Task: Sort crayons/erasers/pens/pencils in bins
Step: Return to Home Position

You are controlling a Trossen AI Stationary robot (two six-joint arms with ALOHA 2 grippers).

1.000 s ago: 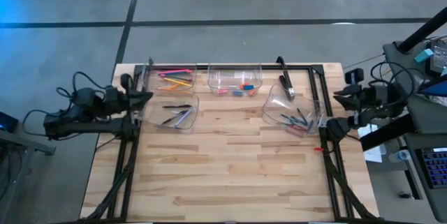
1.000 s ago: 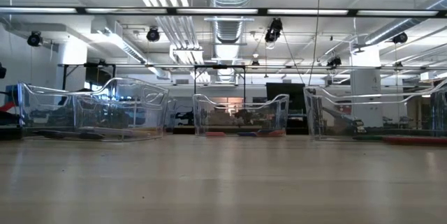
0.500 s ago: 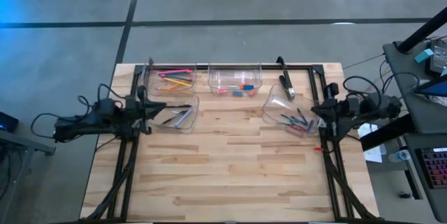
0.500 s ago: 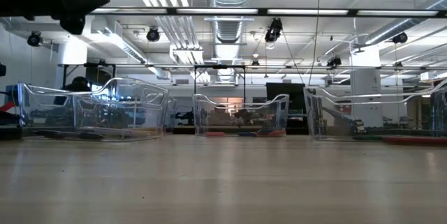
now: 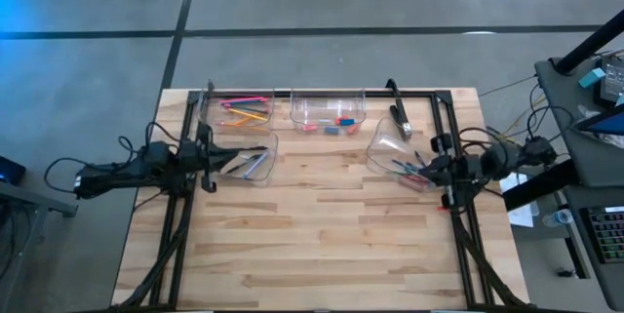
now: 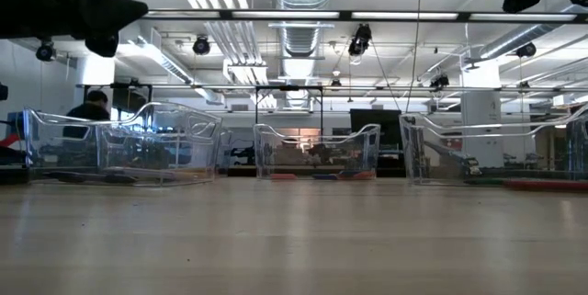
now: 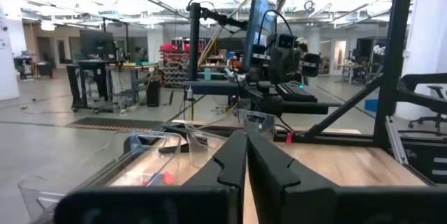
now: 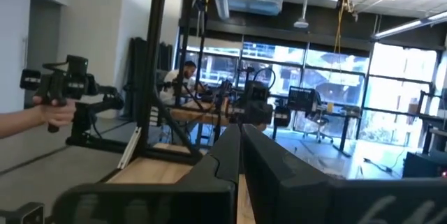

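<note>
Wooden table — black frame; a person beyond.

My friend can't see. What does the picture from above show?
Four clear bins of sorted pencils, pens, erasers and crayons sit on a wooden table, two at its far edge and two nearer, by the left and right rails. The left gripper and right gripper reach in from the sides.

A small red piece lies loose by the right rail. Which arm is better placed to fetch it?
Right: the right gripper hovers by the tilted bin, close to the red piece; the left gripper is across the table.
</note>
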